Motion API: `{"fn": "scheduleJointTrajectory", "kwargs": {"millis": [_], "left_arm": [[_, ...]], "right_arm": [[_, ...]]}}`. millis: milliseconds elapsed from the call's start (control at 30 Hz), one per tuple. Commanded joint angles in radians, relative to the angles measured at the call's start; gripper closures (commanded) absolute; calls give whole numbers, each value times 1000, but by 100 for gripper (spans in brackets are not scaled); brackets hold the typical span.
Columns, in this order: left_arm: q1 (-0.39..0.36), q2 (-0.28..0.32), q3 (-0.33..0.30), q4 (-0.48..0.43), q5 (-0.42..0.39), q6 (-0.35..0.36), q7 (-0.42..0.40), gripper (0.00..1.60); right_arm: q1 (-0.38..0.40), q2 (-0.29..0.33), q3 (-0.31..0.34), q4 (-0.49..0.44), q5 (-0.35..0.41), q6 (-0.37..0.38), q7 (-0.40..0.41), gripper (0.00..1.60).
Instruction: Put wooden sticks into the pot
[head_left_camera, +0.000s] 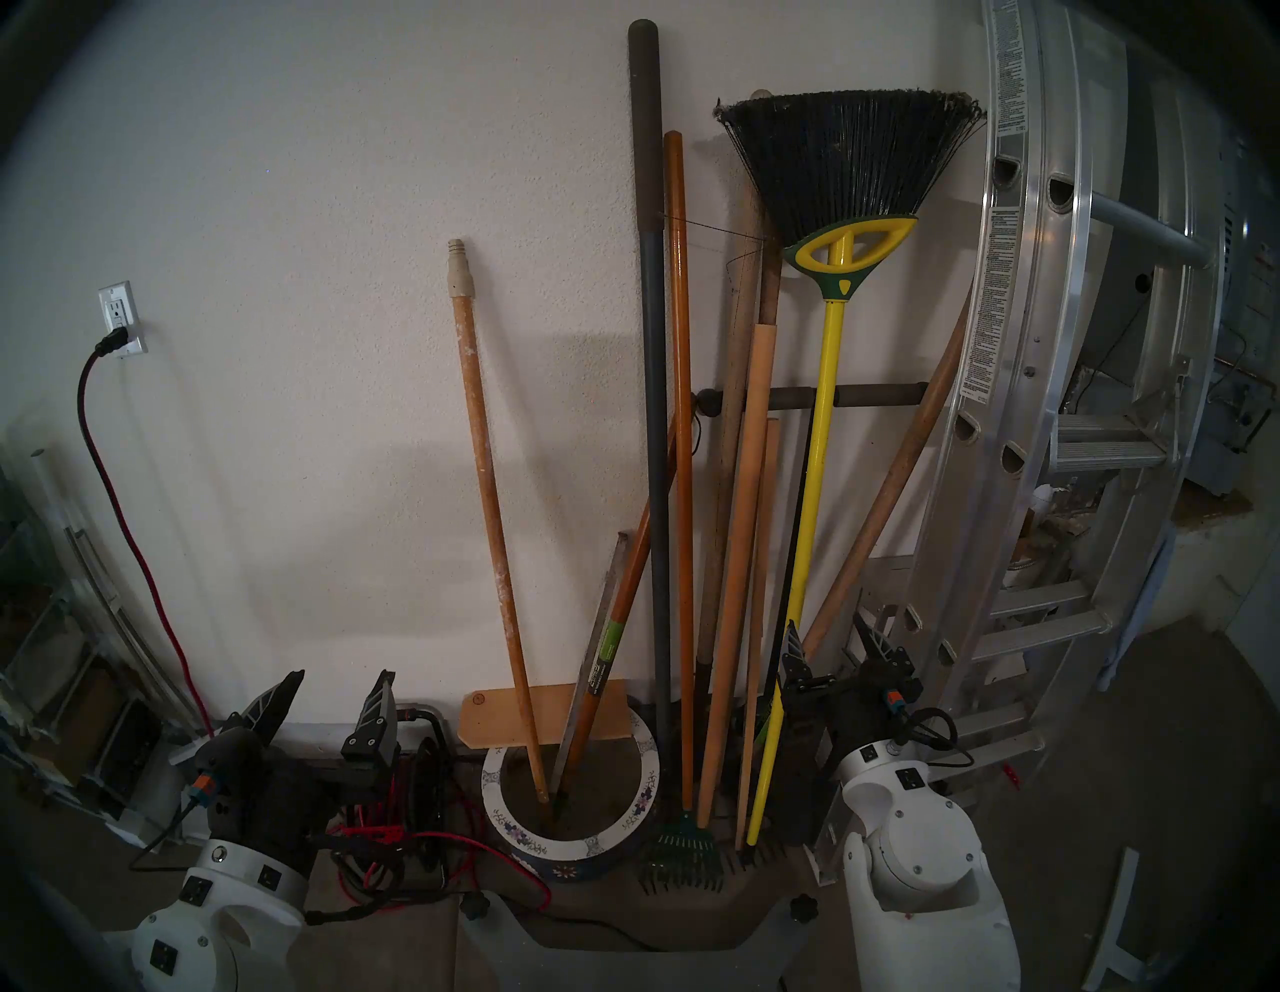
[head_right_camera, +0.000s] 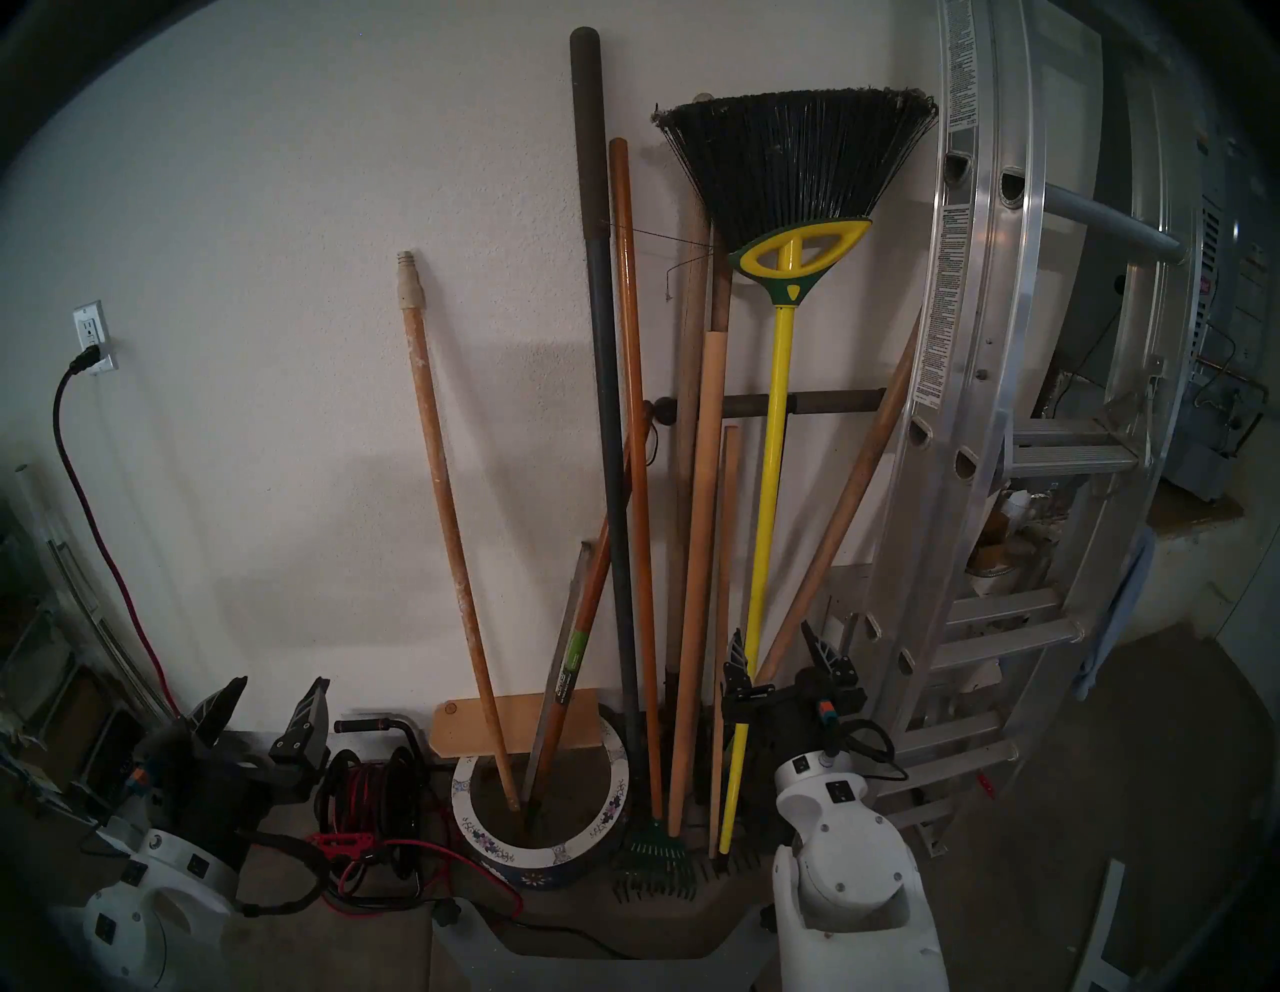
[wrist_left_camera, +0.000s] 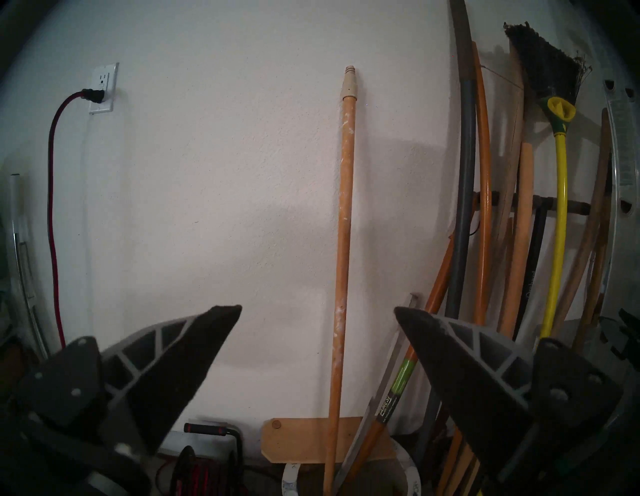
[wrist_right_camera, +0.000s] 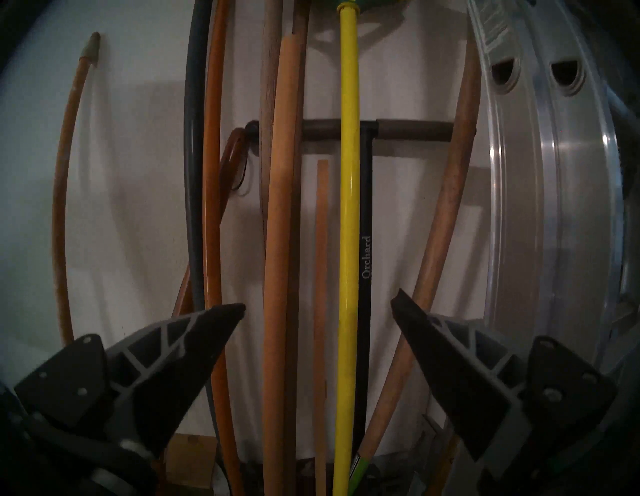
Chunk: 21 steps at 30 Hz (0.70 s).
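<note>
While both my end effectors hang empty with jaws spread wide, the pot (head_left_camera: 641, 758) sits on the floor against the wall, between my two arms. Already standing in it are the paint-speckled pole (head_left_camera: 488, 499) with the off-white threaded tip, an orange tool handle with a green label, and a flat grey strip beside that handle. Outside it, to its right, the plain tan dowel (head_left_camera: 738, 575) and the yellow-handled broom (head_left_camera: 814, 499) lean upright against the wall among other handles, their feet on the floor by a small green rake head.

My right end effector (head_left_camera: 828, 641) points level at that cluster. In the right wrist view the broom's yellow shaft (wrist_right_camera: 349, 207) runs almost vertically through the gap between my fingertips, slightly right of centre, with the tan dowel (wrist_right_camera: 278, 242) also inside the gap, toward the left finger. Both long axes stand across my jaw opening, so a straight advance looks workable.

My left end effector (head_left_camera: 336, 693) faces the paint-speckled pole standing in the pot, well apart from the cluster; the right arm is plainly the nearer.
</note>
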Motion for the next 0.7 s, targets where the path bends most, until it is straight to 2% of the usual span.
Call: {"fn": "scheduleJointTrajectory", "kwargs": {"millis": [0, 67, 133, 167, 433, 467, 667], "left_arm": [[66, -20, -35, -9, 6, -19, -26, 0], [66, -31, -45, -9, 8, -25, -42, 0], [66, -33, -48, -9, 8, -26, -45, 0], [66, -51, -60, -9, 10, -33, -69, 0], [66, -52, -61, -9, 10, -34, -70, 0], [66, -53, -62, -9, 11, -34, -72, 0], [66, -69, -71, -9, 9, -36, -94, 0]], "right_arm": [[115, 8, -12, 121, -22, 28, -34, 0], [152, 7, -4, 185, -27, 27, -51, 0], [157, 7, -1, 197, -29, 29, -53, 0], [234, 28, 10, 301, -39, 32, -60, 0], [252, 39, 22, 326, -36, 38, -57, 0], [233, 46, 26, 301, -35, 51, -53, 0], [300, 79, 50, 423, -34, 46, -43, 0]]}}
